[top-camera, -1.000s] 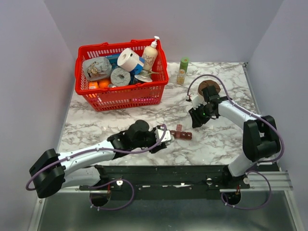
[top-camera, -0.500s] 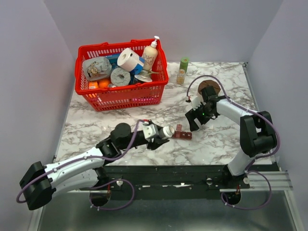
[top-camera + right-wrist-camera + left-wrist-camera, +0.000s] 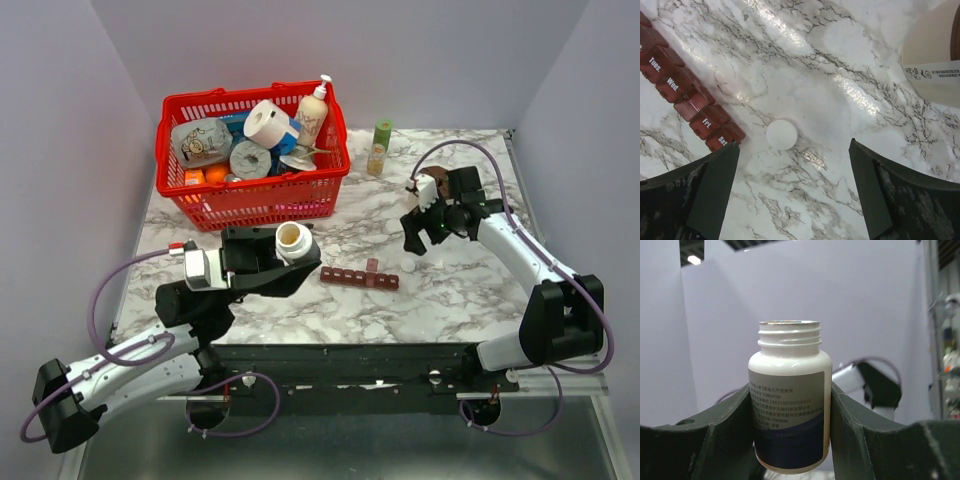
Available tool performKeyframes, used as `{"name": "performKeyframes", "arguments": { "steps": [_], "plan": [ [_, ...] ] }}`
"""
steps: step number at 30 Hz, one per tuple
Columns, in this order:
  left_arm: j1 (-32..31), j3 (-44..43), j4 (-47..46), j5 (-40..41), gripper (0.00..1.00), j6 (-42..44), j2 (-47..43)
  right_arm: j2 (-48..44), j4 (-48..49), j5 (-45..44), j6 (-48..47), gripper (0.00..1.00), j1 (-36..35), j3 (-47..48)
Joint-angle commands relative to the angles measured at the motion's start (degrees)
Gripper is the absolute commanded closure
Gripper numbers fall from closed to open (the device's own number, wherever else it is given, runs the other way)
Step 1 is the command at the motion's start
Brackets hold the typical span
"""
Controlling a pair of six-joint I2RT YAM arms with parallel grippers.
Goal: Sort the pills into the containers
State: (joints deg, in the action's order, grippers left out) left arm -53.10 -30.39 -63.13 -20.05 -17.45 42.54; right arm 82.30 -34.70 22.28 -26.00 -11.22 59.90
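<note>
My left gripper point(image 3: 290, 250) is shut on an open white pill bottle point(image 3: 293, 238), held upright above the table's left-middle. In the left wrist view the bottle point(image 3: 790, 405) stands between both fingers point(image 3: 725, 435), its mouth uncapped and its label facing the camera. The containers, a dark red strip of day-marked compartments point(image 3: 358, 277), lie flat at mid-table, one lid raised. My right gripper point(image 3: 410, 243) hangs open just above a white round cap point(image 3: 408, 266) on the marble. From the right wrist the cap point(image 3: 781, 134) lies beside the strip's end point(image 3: 690, 95). No pills show.
A red basket point(image 3: 255, 195) with toilet rolls and a pump bottle fills the back left. A green-capped bottle point(image 3: 381, 147) stands at the back. A cream tub point(image 3: 935, 60) sits close to the right gripper, at the upper right of its wrist view.
The left arm swung back to the left and turned the bottle from tilted near the strip to upright. The right gripper opened and left the white cap on the marble.
</note>
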Motion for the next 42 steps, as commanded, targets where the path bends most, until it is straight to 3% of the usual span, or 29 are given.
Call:
{"name": "performKeyframes", "arguments": {
  "steps": [1,3,5,6,8,10,11,12,13,15,17,19,27,30,35,36,38,39,40,41,42],
  "plan": [
    [0.4,-4.7,-22.6,1.6,1.0,-13.5,5.3,0.0,1.0,2.6,-0.5,0.0,0.7,-0.8],
    [3.7,-4.0,-20.4,6.1,1.0,-14.7,5.5,0.1,0.9,2.8,-0.4,0.0,0.9,-0.7],
    [5.4,-6.9,-21.8,1.7,1.0,-24.5,9.4,0.0,0.9,2.8,-0.3,0.0,0.9,-0.8],
    [3.1,-11.6,-22.8,-2.5,1.0,-26.6,11.1,-0.2,0.9,2.9,-0.3,0.0,1.0,-1.1],
    [2.6,-10.8,-21.3,-3.2,1.0,-24.5,11.1,-0.1,0.9,3.0,-0.4,0.0,1.2,-1.1],
    [9.7,-4.4,-17.4,3.7,1.0,-26.6,9.5,0.1,0.8,3.0,-0.2,0.0,1.1,-0.7],
    [12.5,-3.0,-21.4,3.2,1.0,-31.4,12.6,0.1,0.8,3.2,-0.2,0.0,1.3,-0.8],
    [15.1,-4.1,-31.2,1.9,1.0,-40.3,15.2,0.0,0.9,3.4,-0.1,0.0,1.2,-1.0],
    [15.3,-5.9,-34.0,-1.0,1.0,-42.7,17.5,-0.1,0.9,3.6,-0.2,0.0,1.2,-1.1],
    [16.3,-7.1,-30.9,-3.9,1.0,-41.8,19.9,0.4,0.9,3.5,-0.1,0.0,1.3,-1.1],
    [25.1,-6.7,-31.2,-4.5,1.0,-47.9,24.5,0.7,0.7,3.4,0.0,0.0,1.3,-0.7],
    [28.5,-11.1,-34.2,-7.7,1.0,-55.9,27.8,0.3,0.8,3.8,0.0,0.0,1.3,-1.1],
    [28.0,-16.4,-34.2,-12.5,1.0,-60.2,31.7,0.8,0.5,4.9,0.3,0.0,1.5,-0.8],
    [28.1,-18.1,-34.0,-18.3,1.0,-58.4,31.2,0.0,0.5,5.9,0.6,0.0,1.4,-0.7],
    [29.8,-19.4,-31.5,-39.7,1.0,-54.3,32.3,-1.7,0.5,6.9,0.6,0.0,1.8,-0.5],
    [29.7,-18.9,-24.5,-43.3,1.0,-51.0,31.6,-2.0,0.6,7.2,0.6,0.0,1.8,-0.4],
    [29.8,-18.5,-3.9,-45.8,1.0,-24.2,24.8,-2.1,0.5,7.2,0.5,0.0,2.2,-0.5],
    [29.7,-23.5,40.1,-40.6,1.0,-3.8,21.8,-2.5,0.5,7.2,0.6,0.0,2.3,-0.6],
    [27.8,-27.2,60.3,-33.2,1.0,28.6,20.0,-2.7,0.5,7.2,0.6,0.0,2.3,-0.7],
    [23.3,-30.0,72.0,-23.7,1.0,35.8,20.4,-2.8,0.5,7.3,0.5,0.0,2.8,-0.7],
    [23.2,-35.6,85.4,-15.4,1.0,37.5,22.0,-3.0,0.5,7.7,0.6,0.0,2.8,-0.8]
  ]
}}
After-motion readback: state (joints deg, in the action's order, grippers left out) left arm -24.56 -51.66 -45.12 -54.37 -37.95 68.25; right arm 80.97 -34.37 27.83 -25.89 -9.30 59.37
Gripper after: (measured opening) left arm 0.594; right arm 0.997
